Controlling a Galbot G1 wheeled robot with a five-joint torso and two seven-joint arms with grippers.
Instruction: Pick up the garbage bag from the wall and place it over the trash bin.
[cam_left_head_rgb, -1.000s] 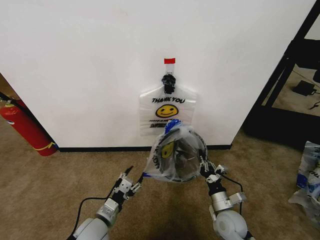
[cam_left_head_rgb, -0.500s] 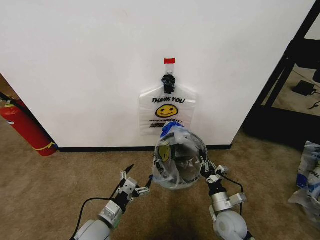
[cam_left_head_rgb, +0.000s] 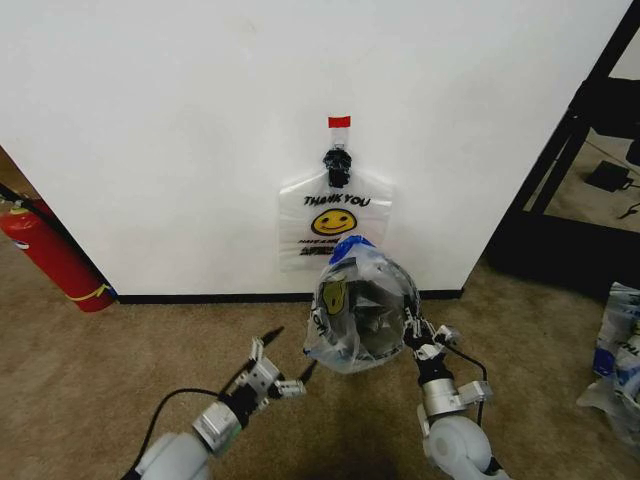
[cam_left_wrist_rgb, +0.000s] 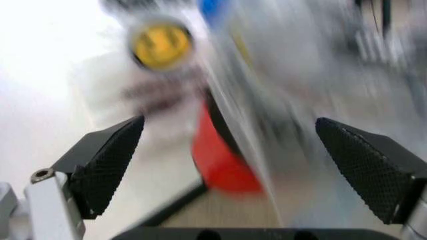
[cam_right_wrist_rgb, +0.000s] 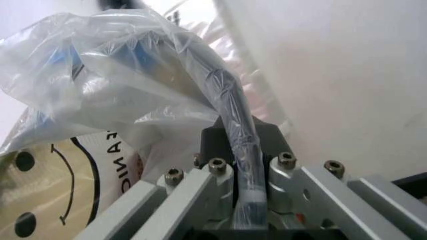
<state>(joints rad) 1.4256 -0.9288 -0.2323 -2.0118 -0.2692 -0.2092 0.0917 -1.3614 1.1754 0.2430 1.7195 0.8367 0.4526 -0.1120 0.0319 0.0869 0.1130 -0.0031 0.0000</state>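
Note:
One garbage bag (cam_left_head_rgb: 336, 222) with a smiley face hangs from a black clip on the white wall. Another garbage bag (cam_left_head_rgb: 352, 300) is draped over the trash bin (cam_left_head_rgb: 372, 325), whose dark mesh shows through the plastic. My right gripper (cam_left_head_rgb: 415, 332) is at the bin's right side, shut on its plastic-covered rim (cam_right_wrist_rgb: 233, 120), and the bag (cam_right_wrist_rgb: 113, 65) bulges past its fingers (cam_right_wrist_rgb: 200, 185). My left gripper (cam_left_head_rgb: 288, 355) stands open just left of the bag, not touching it. In the left wrist view the red fire extinguisher shows between the open fingers (cam_left_wrist_rgb: 107, 165).
A red fire extinguisher (cam_left_head_rgb: 50, 255) leans at the wall's left end. A black shelf frame (cam_left_head_rgb: 570, 150) stands to the right, with plastic bags (cam_left_head_rgb: 620, 350) on the floor near it. Brown carpet lies in front of the wall.
The bag's left edge, stretched toward my left gripper a second ago, has drawn back onto the bin. My left gripper has shifted right, closer to the bag. The right gripper keeps its hold.

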